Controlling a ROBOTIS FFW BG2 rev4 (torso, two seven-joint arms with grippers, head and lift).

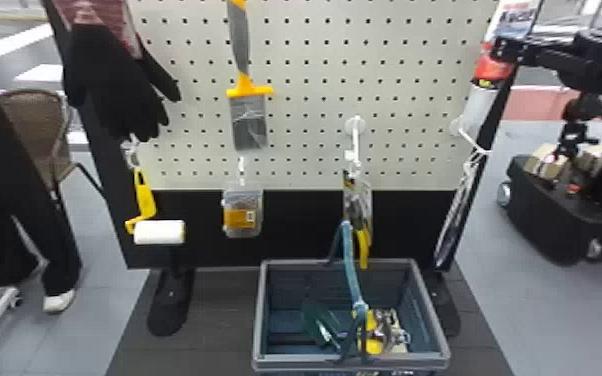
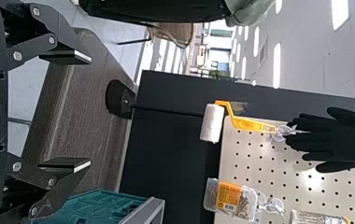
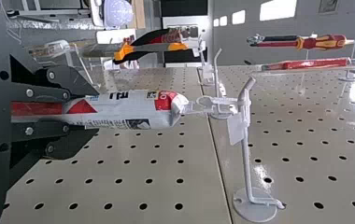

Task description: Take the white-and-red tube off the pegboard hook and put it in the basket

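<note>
We are looking at a cream pegboard [image 1: 405, 106] that is standing over a dark lower panel, its flat face showing rows of small round holes. The grey-rimmed blue plastic basket [image 1: 290, 362] is sitting below it, its front cut off by the head view's bottom edge. A black knitted-looking glove [image 1: 110, 85] is hanging near the board's left edge. We are finding the white-and-red tube [image 3: 119, 109] up at the board's right side, its body smooth and rounded, tapering at a crimped end. The right claw [image 1: 500, 51] is closing around it, and those dark fingers are hiding part of the tube. The left claw [image 2: 90, 111] is holding its flat fingers wide apart, with nothing between them. A brush with an orange-and-grey handle [image 1: 247, 117] is hanging mid-board, its top cut off. A blue-green bar [image 1: 351, 265] is crossing over the basket's opening, partly covering a yellow-and-metal item [image 1: 372, 345] inside that we are struggling to make out. A yellow-handled roller with a fuzzy white sleeve [image 1: 160, 232] is hanging below the glove. Smaller again, the slim white metal hook [image 3: 247, 158] is jutting outward, its bent end meeting the tube's clear hanging tab [image 3: 208, 105].
</note>
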